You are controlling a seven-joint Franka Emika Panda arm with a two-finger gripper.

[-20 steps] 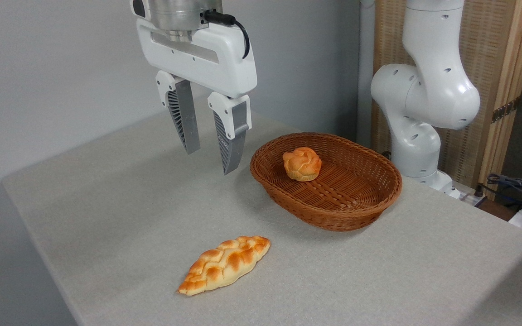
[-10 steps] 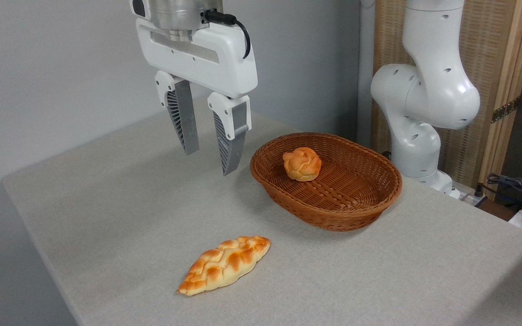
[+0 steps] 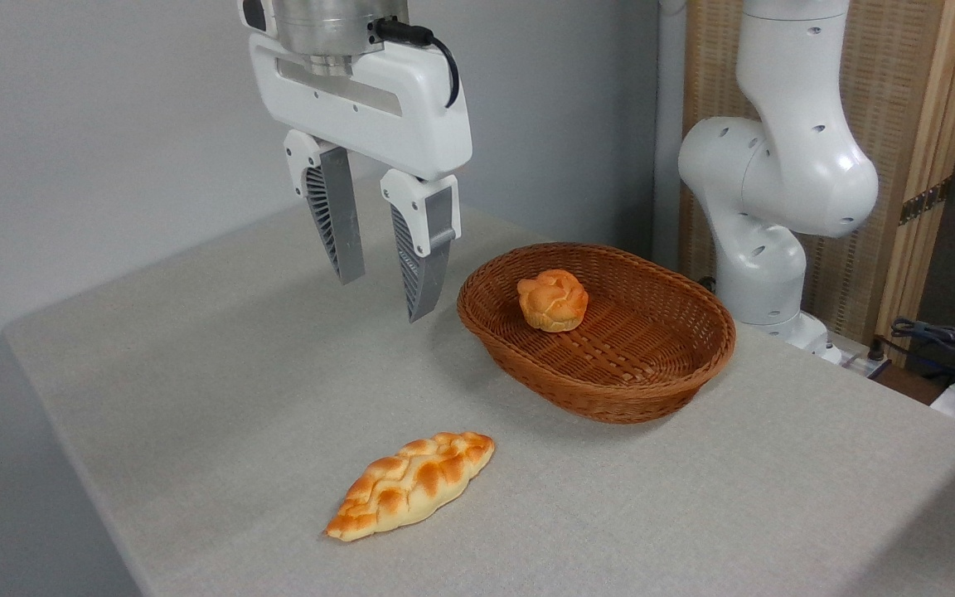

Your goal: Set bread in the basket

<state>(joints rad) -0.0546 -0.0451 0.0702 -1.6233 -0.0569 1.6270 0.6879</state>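
The bread (image 3: 411, 484), a braided golden-yellow loaf with orange-brown patches, lies flat on the grey table near its front edge. The oval reddish-brown wicker basket (image 3: 652, 377) stands to the right and further back. My gripper (image 3: 382, 297) hangs well above the table, left of the basket and behind the loaf. It is open, with nothing between its grey ribbed fingers (image 3: 336, 224).
A small round knotted orange bun (image 3: 553, 299) sits inside the basket at its far left. The arm's white base (image 3: 763, 240) rises behind the basket on the right. Cables (image 3: 942, 340) lie off the table at the far right. The table's left edge (image 3: 71, 431) drops away.
The gripper, the loaf, the bun and the basket have not moved.
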